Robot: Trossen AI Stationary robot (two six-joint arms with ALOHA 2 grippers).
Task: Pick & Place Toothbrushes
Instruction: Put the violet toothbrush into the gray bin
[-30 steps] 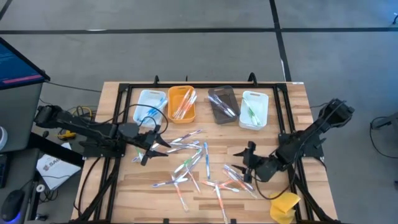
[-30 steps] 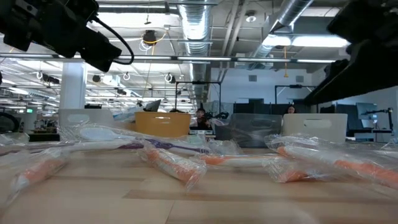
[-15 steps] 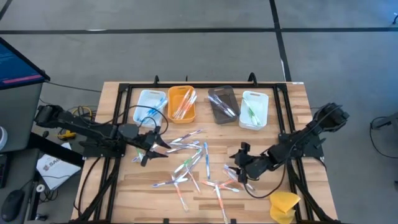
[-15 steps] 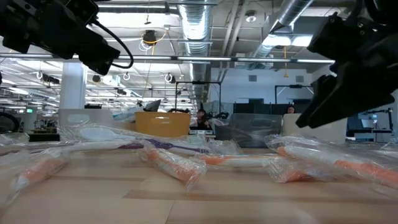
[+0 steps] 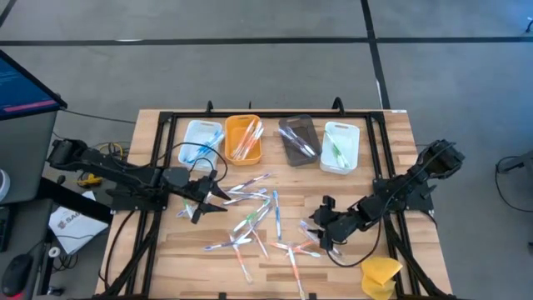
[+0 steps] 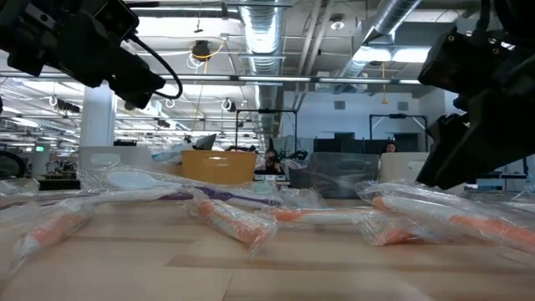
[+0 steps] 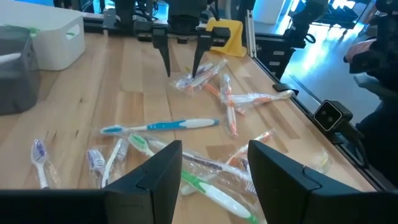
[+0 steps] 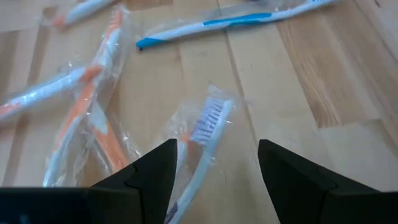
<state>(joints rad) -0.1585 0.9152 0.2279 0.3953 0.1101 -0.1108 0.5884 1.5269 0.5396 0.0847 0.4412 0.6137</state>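
Note:
Many toothbrushes (image 5: pixel 258 218), most in clear wrappers, lie scattered on the middle of the wooden table. My right gripper (image 5: pixel 318 228) stands open low over the right part of the pile, tilted down. In the right wrist view one wrapped toothbrush with purple-white bristles (image 8: pixel 208 129) lies on the table between the two fingers of my right gripper (image 8: pixel 214 152), which stand on either side without touching it. My left gripper (image 5: pixel 215 198) hovers open at the pile's left side, pointing toward the right edge. In its own wrist view a blue toothbrush (image 7: pixel 158 126) lies ahead of my left gripper (image 7: pixel 214 155).
Along the far side stand a pale blue tray (image 5: pixel 200 138), an orange tray (image 5: pixel 243 139), a dark grey tray (image 5: pixel 298 139) and a white tray (image 5: pixel 340 147), each holding toothbrushes. A yellow sponge-like lump (image 5: pixel 381 276) sits at the near right corner. A black frame (image 5: pixel 166 125) rims the table.
My right gripper has come down and moved toward the near edge and slightly left, turning and tipping further downward, until it stands over the wrapped toothbrushes at the pile's right side. Its fingers have stayed open. The toothbrushes have not moved.

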